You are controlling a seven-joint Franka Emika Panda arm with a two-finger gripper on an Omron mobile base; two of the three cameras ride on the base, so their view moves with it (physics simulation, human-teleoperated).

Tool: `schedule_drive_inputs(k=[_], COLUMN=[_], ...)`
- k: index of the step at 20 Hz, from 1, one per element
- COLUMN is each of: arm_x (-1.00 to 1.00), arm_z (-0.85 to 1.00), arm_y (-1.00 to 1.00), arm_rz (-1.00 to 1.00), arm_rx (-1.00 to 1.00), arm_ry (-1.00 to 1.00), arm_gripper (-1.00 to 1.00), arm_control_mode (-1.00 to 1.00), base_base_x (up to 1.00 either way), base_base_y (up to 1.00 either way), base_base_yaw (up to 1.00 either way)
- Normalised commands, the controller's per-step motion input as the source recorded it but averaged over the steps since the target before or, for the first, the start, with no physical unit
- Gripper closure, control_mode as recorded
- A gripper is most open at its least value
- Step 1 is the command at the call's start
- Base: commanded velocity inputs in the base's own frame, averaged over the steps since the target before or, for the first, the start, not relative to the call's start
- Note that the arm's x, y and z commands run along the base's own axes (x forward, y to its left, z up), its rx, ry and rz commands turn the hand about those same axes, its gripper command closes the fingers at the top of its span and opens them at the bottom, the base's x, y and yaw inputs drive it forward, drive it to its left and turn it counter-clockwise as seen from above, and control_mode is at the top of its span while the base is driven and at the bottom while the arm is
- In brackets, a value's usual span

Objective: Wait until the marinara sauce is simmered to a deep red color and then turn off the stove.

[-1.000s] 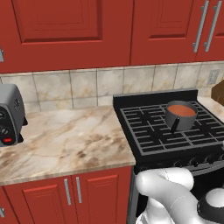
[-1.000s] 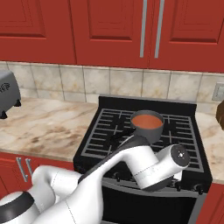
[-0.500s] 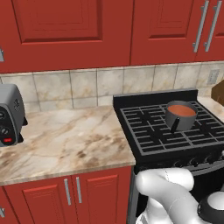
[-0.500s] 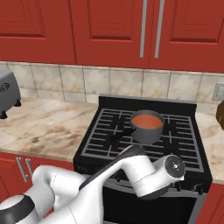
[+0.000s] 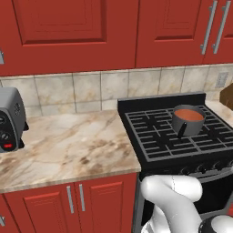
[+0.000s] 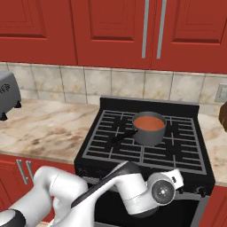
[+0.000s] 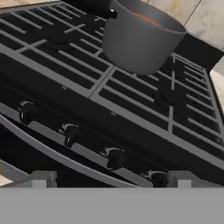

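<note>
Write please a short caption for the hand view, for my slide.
Hand camera facing the stove: front knobs below, grey saucepan of marinara sauce on the grates.

Open air before stove knobs (image 7: 114, 158)

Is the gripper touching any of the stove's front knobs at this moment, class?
Apart. In the hand view the gripper is open, its fingertips low in the frame, and the stove knobs sit clear beyond them with a dark gap.
</note>
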Motion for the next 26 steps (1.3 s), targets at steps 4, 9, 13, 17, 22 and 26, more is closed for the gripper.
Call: schedule_drive_inputs(k=[4, 9, 13, 17, 22, 26], arm_x=[0.0, 0.0, 0.0, 0.0, 0.0, 0.0], arm_z=[-0.17, -0.11, -0.07, -0.13, -0.34, -0.71], arm_y=[-0.05, -0.09, -0.14, -0.18, -0.11, -0.02], arm_rz=[0.1, 0.1, 0.11, 0.12, 0.12, 0.12], arm_rx=[-0.29, -0.3, -0.33, -0.31, -0.3, -0.31], arm_ry=[-0.17, -0.13, -0.06, -0.04, 0.0, 0.0], arm_gripper=[-1.0, -1.0, -1.0, -1.0, -1.0, -1.0], arm_control_mode=[-1.0, -1.0, -1.0, -1.0, -1.0, -1.0], base_base_x=[0.0, 0.0, 0.0, 0.0, 0.0, 0.0], base_base_y=[0.0, 0.0, 0.0, 0.0, 0.0, 0.0], base_base_yaw=[0.0, 0.0, 0.0, 0.0, 0.0, 0.0])
